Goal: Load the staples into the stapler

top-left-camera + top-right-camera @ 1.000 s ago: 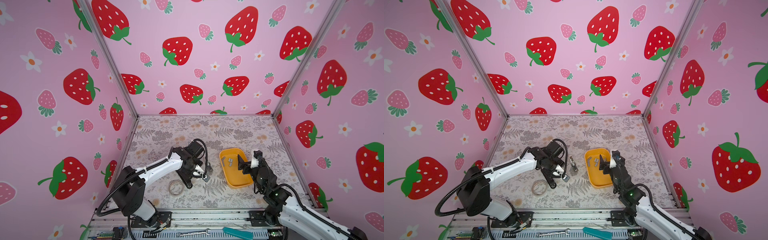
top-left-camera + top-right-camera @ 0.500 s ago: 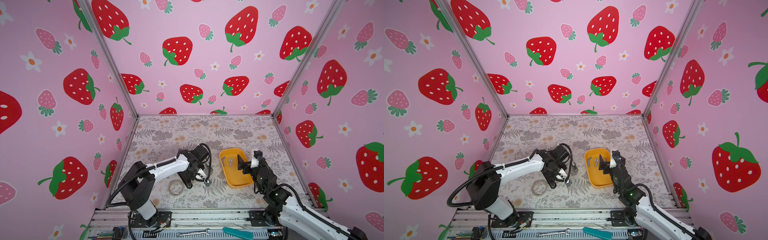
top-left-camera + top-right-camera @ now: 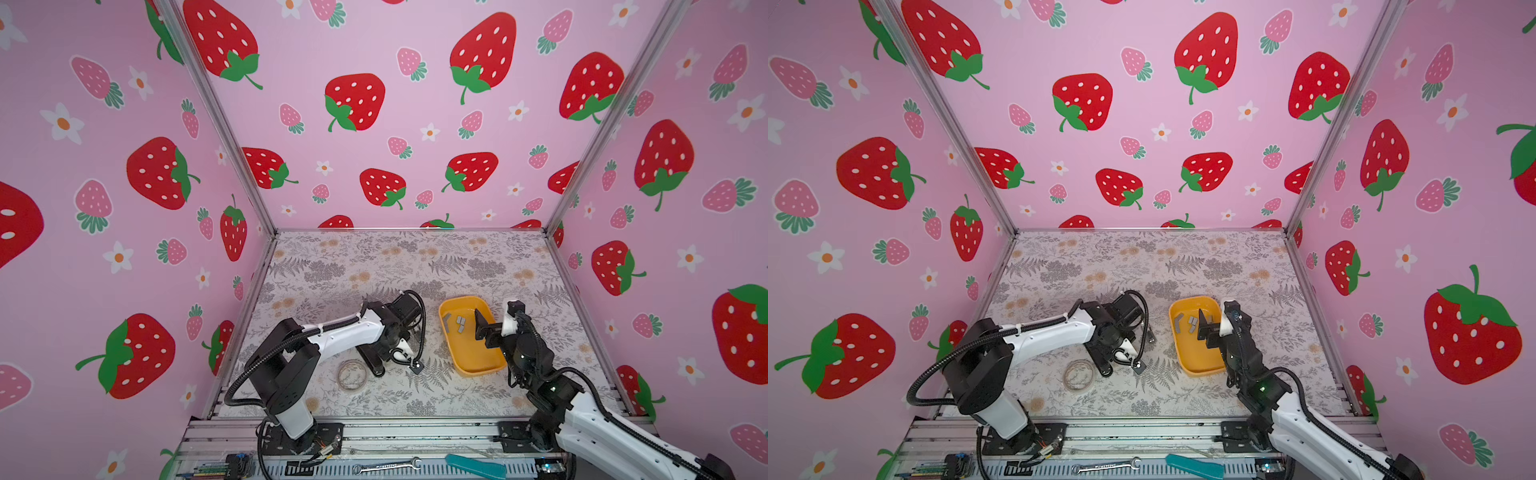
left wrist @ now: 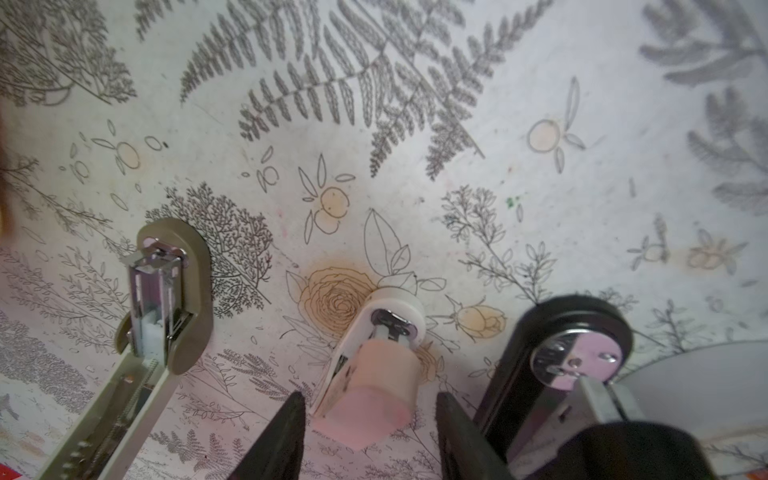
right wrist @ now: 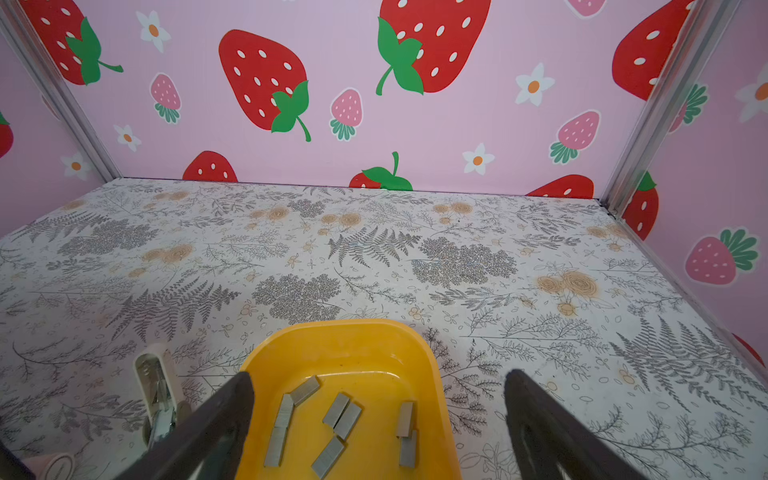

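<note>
The staples (image 5: 336,415) lie in the yellow tray (image 5: 345,328) on the right of the counter (image 5: 374,257); my right tool (image 5: 380,376) gapes over them. Only the left wrist view shows my left tool (image 4: 368,405) flanking the pink stapler (image 4: 374,374); whether it grips, I cannot tell.

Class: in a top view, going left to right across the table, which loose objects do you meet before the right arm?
clear round dish → black stapler → small open stapler → yellow tray
</note>
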### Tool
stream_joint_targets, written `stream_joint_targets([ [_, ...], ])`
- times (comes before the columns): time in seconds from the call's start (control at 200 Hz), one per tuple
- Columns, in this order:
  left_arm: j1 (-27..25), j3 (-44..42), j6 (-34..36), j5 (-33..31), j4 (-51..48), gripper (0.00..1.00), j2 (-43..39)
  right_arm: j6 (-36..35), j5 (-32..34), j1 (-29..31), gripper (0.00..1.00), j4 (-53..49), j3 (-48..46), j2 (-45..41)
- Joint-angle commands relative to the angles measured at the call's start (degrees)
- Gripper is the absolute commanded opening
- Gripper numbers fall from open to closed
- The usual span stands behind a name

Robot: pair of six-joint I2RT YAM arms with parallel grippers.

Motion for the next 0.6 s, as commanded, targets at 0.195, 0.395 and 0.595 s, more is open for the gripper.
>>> stream_joint_targets([
  [0.195, -1.00, 1.41, 0.60, -0.41, -0.93, 0.49, 2.32, 0.65, 0.84, -0.32, 0.96, -0.53, 1.35, -0.43],
  [0.395, -1.08, 1.63, 0.60, -1.02, -1.02, 0.44, 2.89, 0.82, 0.86, -0.33, 0.96, -0.64, 1.25, -0.52],
  [0.595, -1.10, 2.19, 0.32, -1.20, -1.24, 0.36, 3.16, 1.37, 1.42, -0.33, 0.97, -1.34, 1.56, -0.85],
])
